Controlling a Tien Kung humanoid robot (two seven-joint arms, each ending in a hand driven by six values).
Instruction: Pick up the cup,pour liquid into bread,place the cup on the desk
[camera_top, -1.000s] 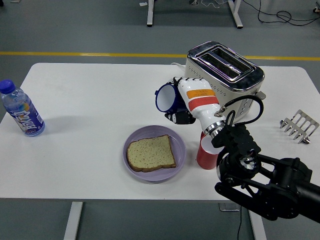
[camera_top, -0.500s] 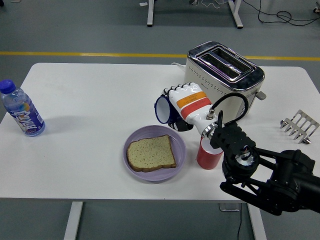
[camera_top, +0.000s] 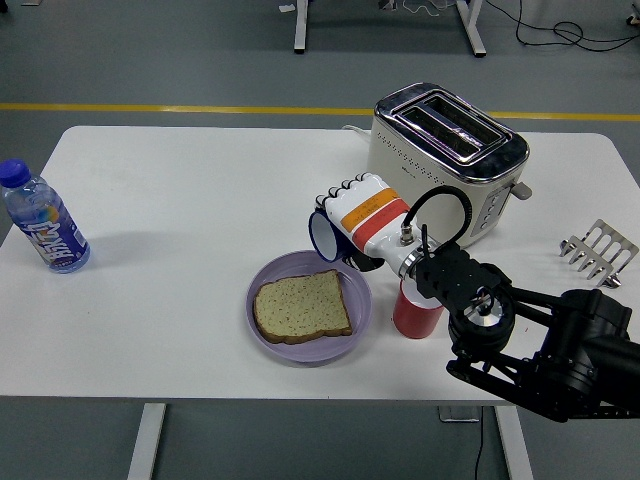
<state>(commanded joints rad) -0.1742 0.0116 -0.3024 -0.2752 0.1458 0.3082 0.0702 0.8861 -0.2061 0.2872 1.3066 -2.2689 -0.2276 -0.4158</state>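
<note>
My right hand (camera_top: 352, 222), white with orange and red bands, is shut on a dark blue cup (camera_top: 324, 236) with a white inside. The cup is tipped on its side, its mouth facing left, just above the far right rim of the purple plate (camera_top: 300, 338). A slice of brown bread (camera_top: 301, 306) lies flat on that plate. No liquid is visible. The right arm (camera_top: 520, 345) comes in from the lower right.
A red cup (camera_top: 415, 312) stands right of the plate, under my wrist. A cream and chrome toaster (camera_top: 448, 152) sits behind my hand. A water bottle (camera_top: 44, 221) stands at the far left, and a metal toast rack (camera_top: 598, 251) at the far right.
My right hand has carried the blue cup down, from beside the toaster to the plate's far right rim. The forearm has swung with it.
</note>
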